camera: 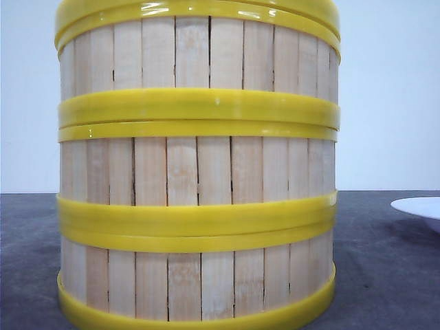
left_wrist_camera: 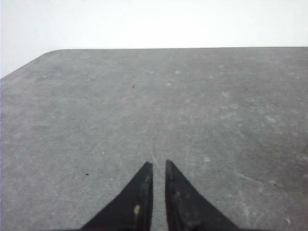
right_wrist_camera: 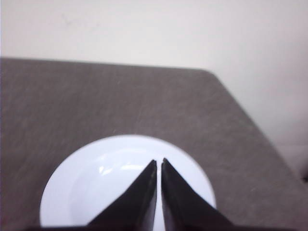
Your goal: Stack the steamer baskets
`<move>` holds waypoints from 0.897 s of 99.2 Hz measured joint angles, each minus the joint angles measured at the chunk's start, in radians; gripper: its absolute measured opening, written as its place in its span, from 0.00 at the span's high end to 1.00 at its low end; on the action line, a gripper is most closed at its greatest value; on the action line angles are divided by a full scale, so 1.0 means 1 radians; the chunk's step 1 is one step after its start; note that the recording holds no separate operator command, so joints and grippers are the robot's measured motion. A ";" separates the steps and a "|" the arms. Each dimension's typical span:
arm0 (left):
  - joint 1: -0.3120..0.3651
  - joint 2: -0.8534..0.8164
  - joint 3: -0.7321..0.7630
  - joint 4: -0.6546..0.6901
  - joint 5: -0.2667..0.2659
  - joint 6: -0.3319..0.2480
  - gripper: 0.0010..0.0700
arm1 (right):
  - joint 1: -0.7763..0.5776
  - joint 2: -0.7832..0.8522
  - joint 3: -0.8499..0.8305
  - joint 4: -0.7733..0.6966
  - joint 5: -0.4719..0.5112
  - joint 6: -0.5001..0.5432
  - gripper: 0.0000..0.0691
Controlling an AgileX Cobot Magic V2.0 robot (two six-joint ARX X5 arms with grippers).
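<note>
In the front view, the three round steamer baskets of pale bamboo slats with thick yellow plastic rims (camera: 198,172) fill the middle of the frame as one column. Each sits straight on the one below, and the rims meet as double yellow bands, so the walls line up and the pile can stand alone. The stacking looks finished to me. No arm shows here. At the right edge, a part of a white round plate (camera: 419,206) lies on the grey table (camera: 385,275), apart from the pile.

In the left wrist view, the left hand (left_wrist_camera: 159,166) appears at the lower centre with its two black fingers almost together and nothing between them. Only bare table is under it, so it seems parked away from the baskets.

In the right wrist view, the right hand (right_wrist_camera: 159,163) is closed and empty too, above the white plate.
</note>
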 joint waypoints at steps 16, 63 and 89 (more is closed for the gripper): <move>0.000 0.000 0.000 0.000 0.000 0.000 0.99 | -0.034 -0.082 -0.112 0.045 -0.047 0.000 0.99; 0.000 0.000 0.000 0.000 0.000 0.000 0.99 | -0.046 -0.171 -0.297 0.129 -0.054 0.009 0.99; 0.000 0.000 0.000 0.000 0.000 0.000 0.99 | -0.046 -0.171 -0.315 0.164 -0.079 0.009 0.99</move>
